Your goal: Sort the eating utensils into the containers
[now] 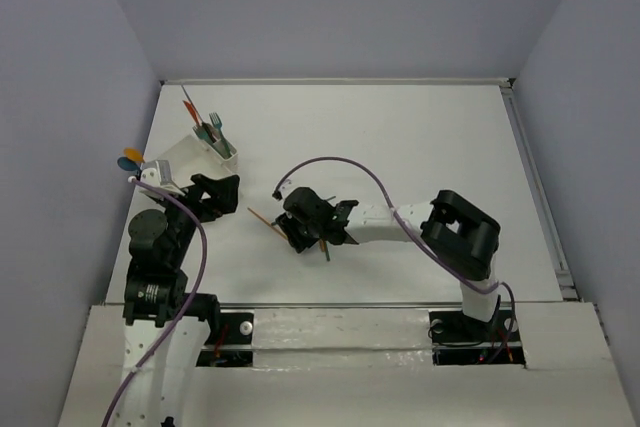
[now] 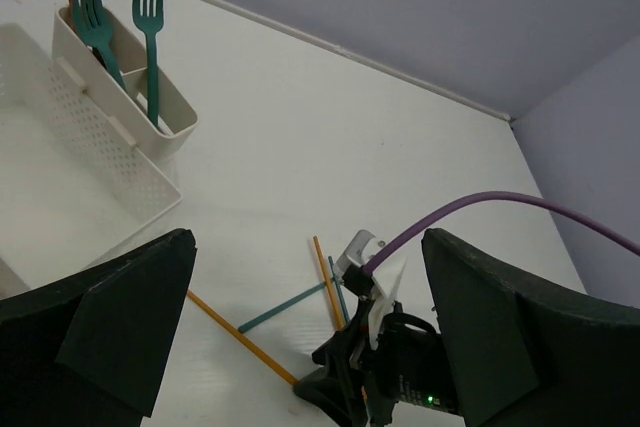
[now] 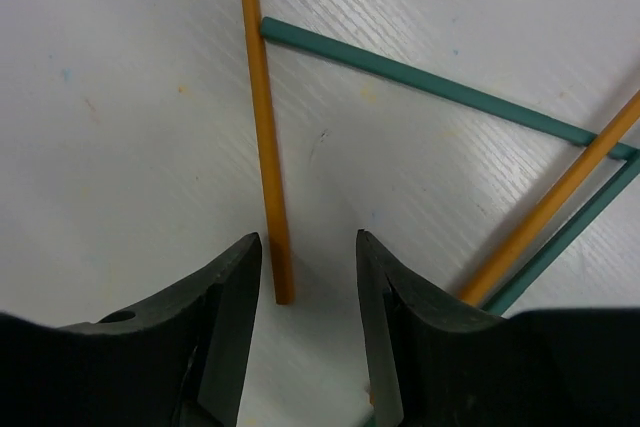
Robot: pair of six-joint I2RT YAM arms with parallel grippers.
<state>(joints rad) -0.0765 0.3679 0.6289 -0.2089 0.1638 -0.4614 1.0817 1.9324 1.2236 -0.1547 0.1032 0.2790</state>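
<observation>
Right gripper (image 3: pixel 308 247) narrowly open astride orange stick (image 3: pixel 262 117) end; you drop straight, centre it btwn jaws, then close.

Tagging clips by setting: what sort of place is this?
Probably a robotics lab test cell, not a kitchen: bare white table, plain grey walls enclosing it, left arm and right arm bolted at its near edge.

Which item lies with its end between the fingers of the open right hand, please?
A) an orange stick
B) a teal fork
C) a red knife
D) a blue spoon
A: the right wrist view shows the near end of an orange stick lying in the gap of the open right hand, not gripped.
</observation>
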